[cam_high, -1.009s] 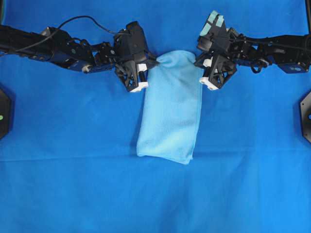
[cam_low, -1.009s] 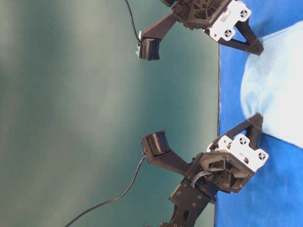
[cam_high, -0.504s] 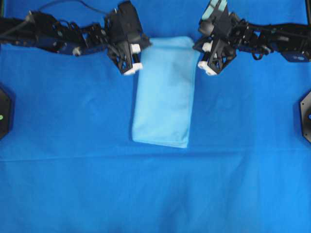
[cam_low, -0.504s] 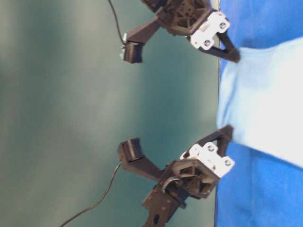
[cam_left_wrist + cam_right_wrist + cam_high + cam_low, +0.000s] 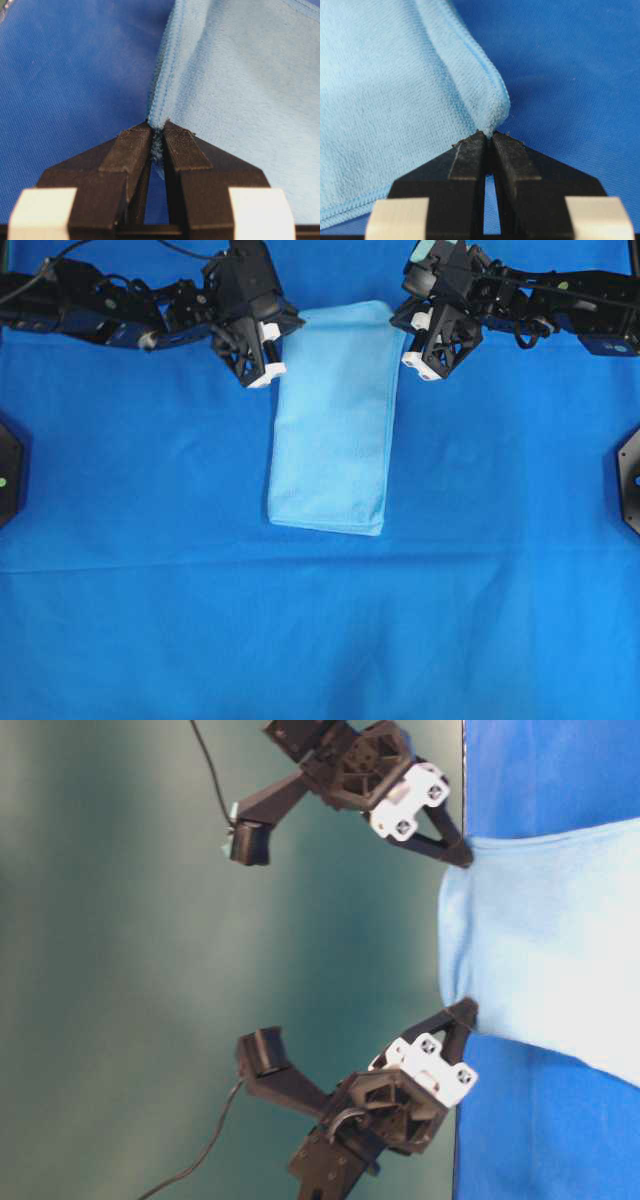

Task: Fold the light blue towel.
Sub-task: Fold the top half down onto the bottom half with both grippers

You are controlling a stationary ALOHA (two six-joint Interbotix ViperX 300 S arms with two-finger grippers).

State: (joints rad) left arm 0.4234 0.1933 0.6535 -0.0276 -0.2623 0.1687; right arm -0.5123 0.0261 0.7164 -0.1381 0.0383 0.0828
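The royal-blue covering is spreading smooth and matte across the whole bench, woven fine enough to show a faint grain in the wrist views. On it, toward the middle of the bench's far edge, the light blue towel is lying as a long narrow rectangle, doubled over, its short near end square and flat. It is looking thin, soft and fuzzy, with a slightly darker stitched hem running along the edge.

The left pincer is clenching one far corner of the towel, the right pincer is clenching the other, each with just a nub of cloth between its tips. My read: this is the second fold being set up. To do it well, both arms should be travelling level and at matching pace, holding the far edge taut, and laying corner on corner before letting go, since limp microfibre will be sagging and skewing otherwise.
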